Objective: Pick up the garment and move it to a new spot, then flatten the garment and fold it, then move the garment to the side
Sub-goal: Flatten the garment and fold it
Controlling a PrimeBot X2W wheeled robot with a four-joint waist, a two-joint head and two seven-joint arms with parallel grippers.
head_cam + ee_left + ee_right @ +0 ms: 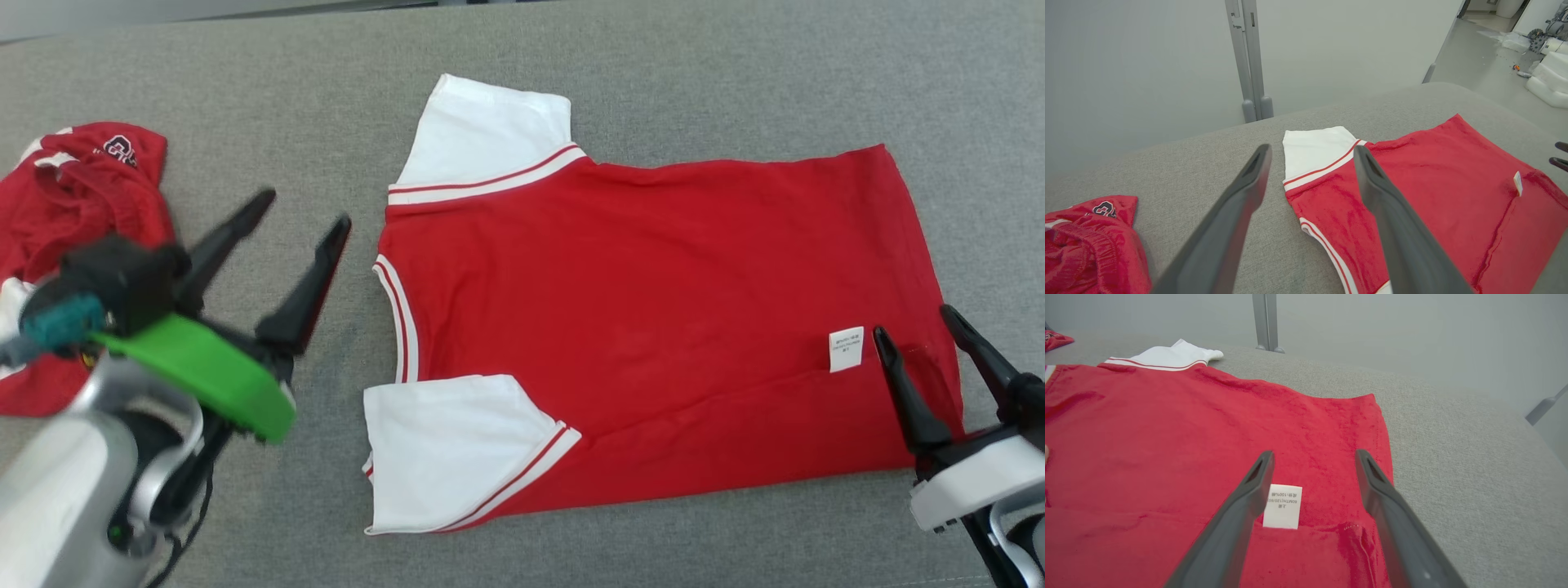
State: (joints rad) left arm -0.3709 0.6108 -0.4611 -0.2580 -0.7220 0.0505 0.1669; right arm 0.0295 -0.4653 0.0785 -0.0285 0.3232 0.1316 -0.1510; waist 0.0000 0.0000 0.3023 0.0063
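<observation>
Fingers spread (nothing held), left gripper [304, 208] and right gripper [913, 321] bracket the red T-shirt [653, 310]; a one-layer pinch could skew the fold.

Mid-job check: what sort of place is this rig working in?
Likely a lab or workshop: the shirt lies on a grey padded table, a plain wall with a metal post stands behind, and white bundles lie on the floor.

A lab or test hall is suggested: a desk [1208, 163] covered in grey cloth is set against plain pale partition panels [1147, 61] joined by a metal post [1247, 61], and white wrapped bundles [1549, 81] are left on a bare grey floor [1478, 61].
</observation>
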